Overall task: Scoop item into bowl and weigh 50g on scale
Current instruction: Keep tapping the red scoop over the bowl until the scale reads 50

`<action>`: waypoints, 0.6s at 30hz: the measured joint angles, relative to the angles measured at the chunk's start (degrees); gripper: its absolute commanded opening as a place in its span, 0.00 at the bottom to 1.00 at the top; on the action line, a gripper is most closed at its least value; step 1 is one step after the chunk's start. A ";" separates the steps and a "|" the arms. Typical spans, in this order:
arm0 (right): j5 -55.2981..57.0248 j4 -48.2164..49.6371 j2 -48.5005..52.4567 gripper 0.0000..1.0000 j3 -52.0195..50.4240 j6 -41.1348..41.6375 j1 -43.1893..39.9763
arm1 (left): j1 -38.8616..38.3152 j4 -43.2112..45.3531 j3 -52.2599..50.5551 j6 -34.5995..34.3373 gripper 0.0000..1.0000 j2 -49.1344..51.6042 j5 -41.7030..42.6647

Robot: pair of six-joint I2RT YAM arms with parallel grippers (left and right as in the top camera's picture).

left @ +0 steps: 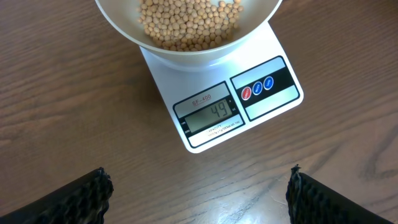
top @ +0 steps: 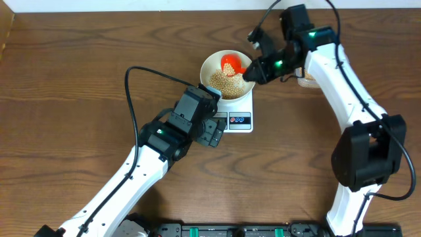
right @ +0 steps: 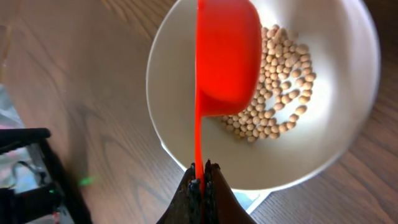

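The right gripper [right: 200, 180] has its jaws pressed together on the thin handle of an orange-red scoop [right: 227, 56]. The handle runs straight ahead from the fingertips. The scoop's cup hangs ahead of the jaws over the white bowl [right: 348, 93], covering the far-left part of the soybeans [right: 280, 87] that lie in the bowl's bottom. The rest of the beans show to the right of and nearer than the cup.

The left gripper [left: 199, 196] has its jaws spread wide with nothing between them. Its black fingertips [left: 81, 196] stand well apart above the wooden table [left: 62, 112]. Ahead of these jaws, clear of both fingers, sits the white digital scale [left: 205, 78]. The bean-filled bowl rests on its far end. The scale's display faces the jaws and reads 49, with a red and two blue buttons just to its right.
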 measured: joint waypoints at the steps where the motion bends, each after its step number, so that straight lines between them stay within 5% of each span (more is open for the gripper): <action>1: 1.33 -0.02 0.00 0.01 0.00 0.00 0.72 | 0.00 0.00 0.00 0.00 0.92 0.00 0.02; 18: 9.57 -0.20 0.00 0.01 0.00 0.00 3.67 | 0.00 0.00 0.00 0.00 0.92 0.00 0.00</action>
